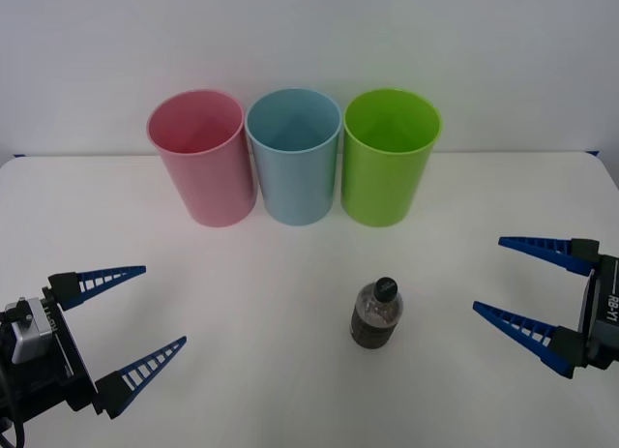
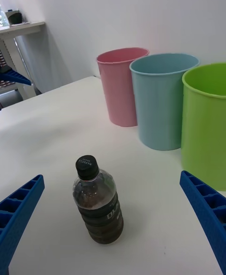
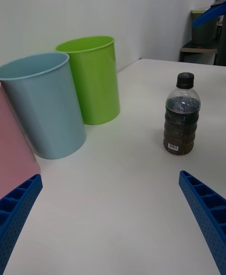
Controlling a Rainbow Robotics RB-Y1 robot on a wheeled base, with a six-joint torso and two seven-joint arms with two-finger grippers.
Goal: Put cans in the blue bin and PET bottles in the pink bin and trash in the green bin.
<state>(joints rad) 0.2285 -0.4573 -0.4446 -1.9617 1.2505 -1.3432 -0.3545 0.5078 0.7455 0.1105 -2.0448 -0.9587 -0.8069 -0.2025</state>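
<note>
Both hands, left hand [image 1: 131, 330] and right hand [image 1: 517, 280], hover released and empty above the surface [image 1: 261, 303]. Bottle [image 1: 376, 313] stands upright before the green bin [image 1: 390, 158]; next, probably grasp it for the pink bin [image 1: 200, 158].

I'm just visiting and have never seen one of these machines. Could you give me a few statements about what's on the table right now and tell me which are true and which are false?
1. The bottle stands upright on the table. True.
2. The blue bin stands between the pink bin and the green bin. True.
3. The right pincer is clamped on the bottle. False: it is open and apart from it.
4. The bottle has no cap. False: it has a black cap.
5. The left pincer is open, holding nothing. True.
6. The bottle lies inside the pink bin. False: it stands on the table in front of the bins.
</note>
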